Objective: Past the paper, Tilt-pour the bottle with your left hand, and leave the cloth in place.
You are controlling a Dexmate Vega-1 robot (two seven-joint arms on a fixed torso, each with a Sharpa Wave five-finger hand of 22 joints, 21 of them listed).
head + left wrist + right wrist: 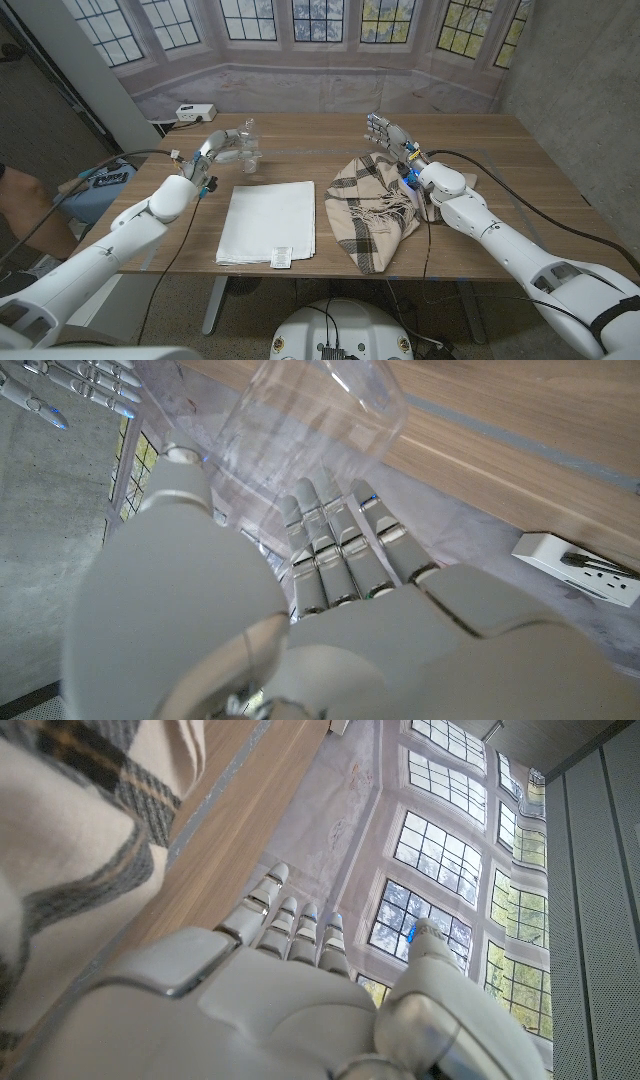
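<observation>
Clear plastic bottle (248, 140): gripped by left hand (213, 147), upright, beyond white folded paper (268, 221)
Plaid fringed cloth (370, 205): untouched
Right hand (388, 133): fingers spread, nothing held

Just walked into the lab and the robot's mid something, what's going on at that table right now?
The robot's left hand holds a clear plastic bottle past the far edge of the white paper, and the bottle is upright, not being poured. The plaid cloth lies bunched on the wooden table beside the paper. The right hand stands open just beyond the cloth, holding nothing.
</observation>
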